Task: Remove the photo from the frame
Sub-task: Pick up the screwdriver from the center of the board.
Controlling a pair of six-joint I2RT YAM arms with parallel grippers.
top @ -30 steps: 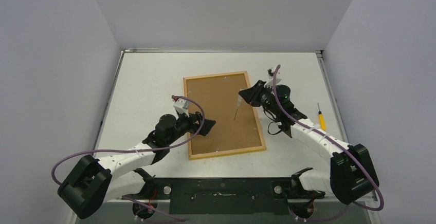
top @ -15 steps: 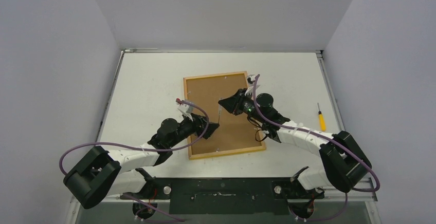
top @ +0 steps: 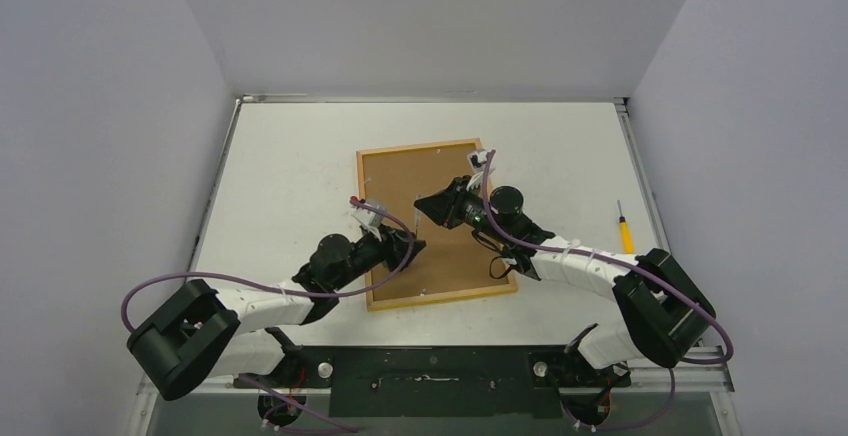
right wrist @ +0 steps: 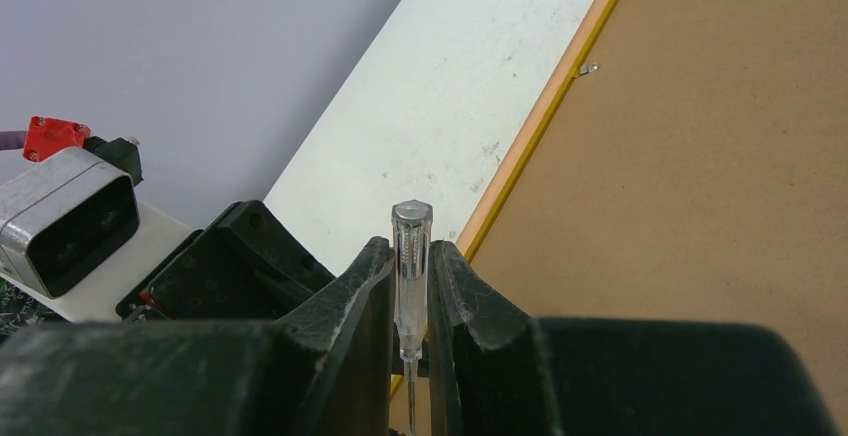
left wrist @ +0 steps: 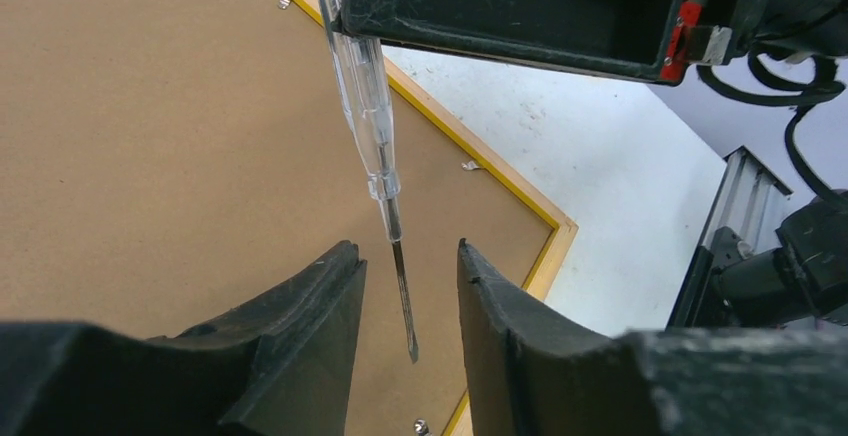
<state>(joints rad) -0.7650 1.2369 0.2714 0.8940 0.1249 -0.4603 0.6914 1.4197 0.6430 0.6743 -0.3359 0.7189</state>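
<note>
Note that the frame (top: 395, 181) lies face down in the middle of the table (top: 280, 176), its long sides running from the near edge toward the far edge and its brown backing uppermost. The photo is not visible; judge it to be under the backing, so extraction has not begun. The backing sits seated inside the rim, and the metal tabs (left wrist: 470, 165) along that rim are not yet turned aside as far as you can see. The right gripper (right wrist: 410, 256) is clamped on the handle of the clear screwdriver (left wrist: 365, 106), blade pointing down over the backing. The left gripper (left wrist: 408, 266) stands partly open with that blade in the gap between its fingers, touching neither. What remains: release the tabs, lift out the backing, withdraw the photo. Count one frame, two screwdrivers (the clear one held, the yellow screwdriver (top: 625, 231) lying near the right edge of the table), two grippers, and three tabs in the left wrist view.
</note>
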